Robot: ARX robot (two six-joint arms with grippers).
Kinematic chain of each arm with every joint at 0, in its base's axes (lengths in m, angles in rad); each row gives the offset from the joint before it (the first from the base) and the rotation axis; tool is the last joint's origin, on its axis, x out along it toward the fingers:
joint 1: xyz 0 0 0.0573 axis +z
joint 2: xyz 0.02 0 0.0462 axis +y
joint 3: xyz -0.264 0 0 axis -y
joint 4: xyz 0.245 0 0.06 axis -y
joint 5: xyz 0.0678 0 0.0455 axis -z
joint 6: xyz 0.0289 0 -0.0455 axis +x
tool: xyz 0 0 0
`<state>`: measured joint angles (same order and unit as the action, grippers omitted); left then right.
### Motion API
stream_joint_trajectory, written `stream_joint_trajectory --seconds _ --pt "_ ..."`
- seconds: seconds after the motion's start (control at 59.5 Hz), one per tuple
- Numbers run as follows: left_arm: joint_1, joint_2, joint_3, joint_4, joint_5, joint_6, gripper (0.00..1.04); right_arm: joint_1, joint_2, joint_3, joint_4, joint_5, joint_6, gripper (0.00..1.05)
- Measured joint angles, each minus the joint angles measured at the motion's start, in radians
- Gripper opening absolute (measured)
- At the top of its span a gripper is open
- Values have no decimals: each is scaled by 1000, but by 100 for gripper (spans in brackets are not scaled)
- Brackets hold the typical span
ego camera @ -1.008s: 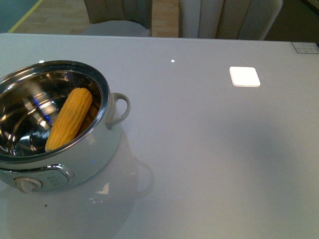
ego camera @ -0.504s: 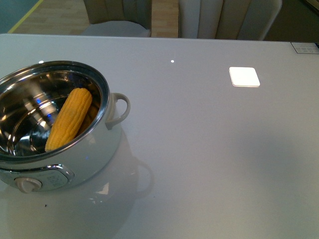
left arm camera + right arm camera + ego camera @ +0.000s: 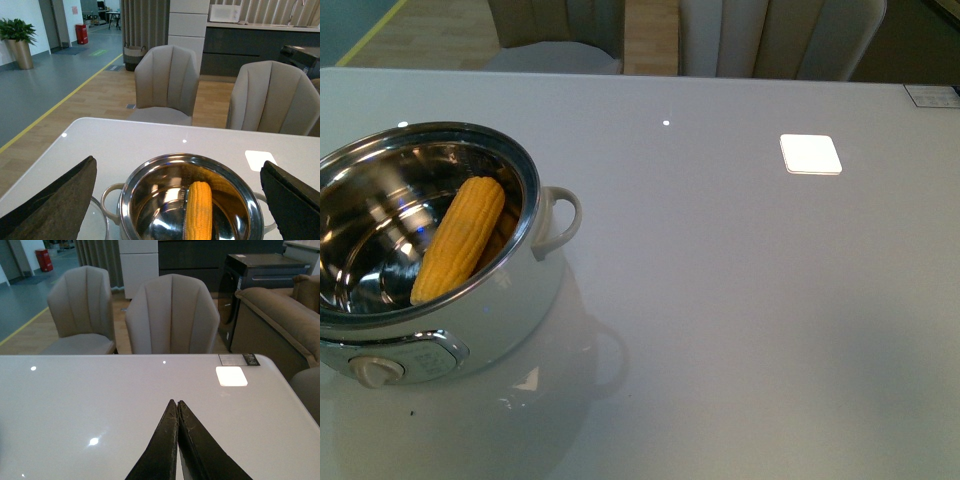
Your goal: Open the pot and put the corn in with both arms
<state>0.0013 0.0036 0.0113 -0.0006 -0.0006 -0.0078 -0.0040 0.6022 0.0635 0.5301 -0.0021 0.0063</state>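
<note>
The corn cob lies slanted inside our lidless electric pot, which stands at the near left of the white table. Our left gripper hangs over the pot with its pads spread wide and empty; our right gripper is pressed together over bare tabletop. We judge the loading done, so we need only draw both arms clear.

Yellow-orange corn (kernel rows), cream steel-lined pot.
</note>
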Motion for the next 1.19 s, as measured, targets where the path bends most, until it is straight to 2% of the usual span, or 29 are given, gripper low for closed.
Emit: stream_joint_trajectory --seconds 0.168,0.269,0.622,1.109,1.193 --pt "0 0 0 0 0 0 98 0 -83 -26 -59 0 0 2" --pt "0 0 0 0 0 0 98 0 -109 -47 -45 2 0 2" --pt "0 0 0 0 0 0 98 0 -284 -47 -211 2 0 2" --pt "0 0 0 0 0 0 98 0 -425 -47 -352 3 0 2" --pt "0 0 0 0 0 0 98 0 -537 -46 -499 3 0 2"
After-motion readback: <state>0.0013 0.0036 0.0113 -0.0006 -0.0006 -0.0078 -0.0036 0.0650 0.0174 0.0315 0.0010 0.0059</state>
